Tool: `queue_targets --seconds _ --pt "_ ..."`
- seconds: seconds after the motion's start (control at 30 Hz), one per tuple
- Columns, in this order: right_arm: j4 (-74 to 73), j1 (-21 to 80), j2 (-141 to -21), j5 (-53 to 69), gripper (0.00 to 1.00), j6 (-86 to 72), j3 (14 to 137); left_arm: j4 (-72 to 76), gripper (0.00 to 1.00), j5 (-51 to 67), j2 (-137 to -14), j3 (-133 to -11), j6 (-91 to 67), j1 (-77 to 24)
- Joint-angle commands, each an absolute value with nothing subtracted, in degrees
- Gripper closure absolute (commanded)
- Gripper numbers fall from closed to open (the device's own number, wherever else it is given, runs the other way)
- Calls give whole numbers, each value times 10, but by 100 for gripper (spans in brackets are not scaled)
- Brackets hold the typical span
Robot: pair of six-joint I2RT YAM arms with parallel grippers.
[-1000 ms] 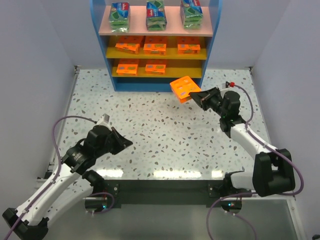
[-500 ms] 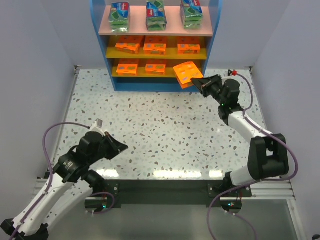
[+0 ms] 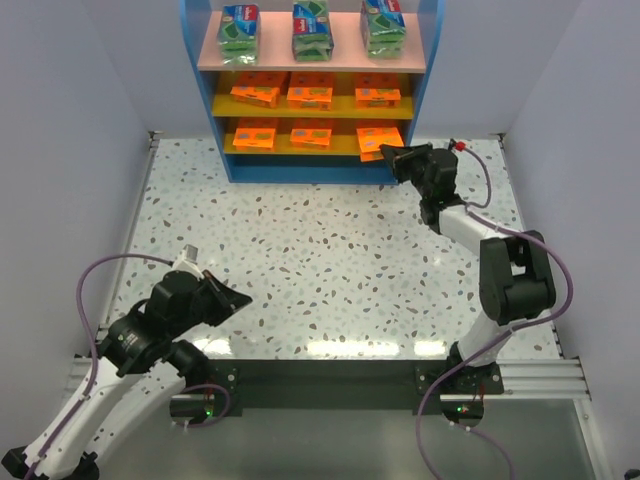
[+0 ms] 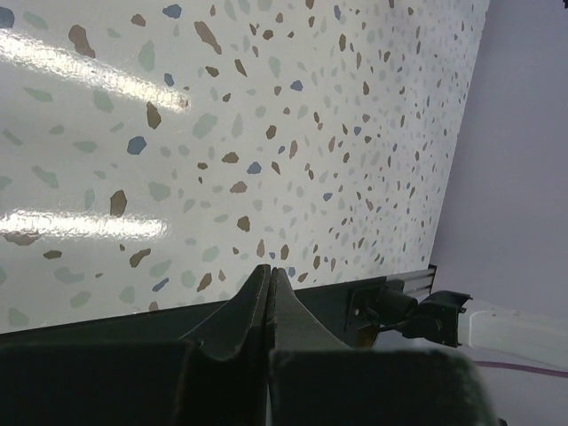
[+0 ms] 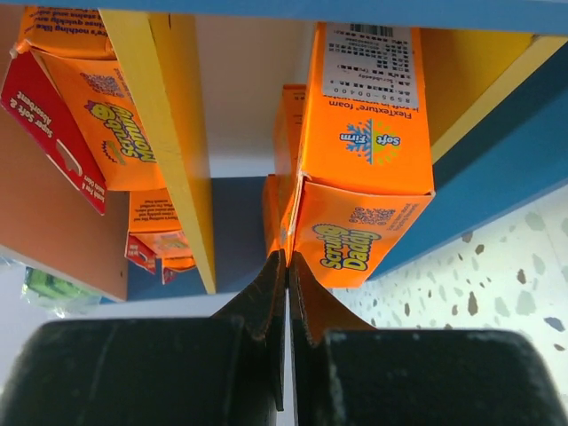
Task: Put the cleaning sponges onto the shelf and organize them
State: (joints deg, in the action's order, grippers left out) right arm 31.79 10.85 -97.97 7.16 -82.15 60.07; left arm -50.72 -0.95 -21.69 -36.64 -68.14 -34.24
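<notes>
At the right end of the lower board (image 3: 300, 151) of the shelf (image 3: 300, 172), the right gripper (image 3: 388, 153) has its fingers together. From the wrist view I read them as pinching the thin near edge of the orange pack (image 3: 376, 139). Pack lies straight ahead of the tips on the board, long axis running across the shelf, slightly skewed. Side panel (image 3: 421, 95) is just right of it, and two more packs (image 3: 311, 133) sit to its left. Left gripper (image 3: 240, 297) is closed on nothing, far off over the table (image 3: 330, 240). My call: release, back straight out, mind the panel.
</notes>
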Motion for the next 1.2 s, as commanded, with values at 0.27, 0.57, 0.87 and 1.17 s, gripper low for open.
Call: queue_targets --seconds 0.27,0.57,0.87,1.17 --pt "322 178 -1040 -109 100 -893 667 -551 100 -39 -196 -390 -708 -340" --pt "316 176 -1090 -134 100 -909 709 -577 100 -51 -172 -398 -724 -340" --pt "381 164 -1127 -65 50 -917 740 -563 79 -52 -192 -407 -719 -341" --pt "494 160 -1003 49 2 -882 587 -519 8 -52 -227 -417 -704 -341"
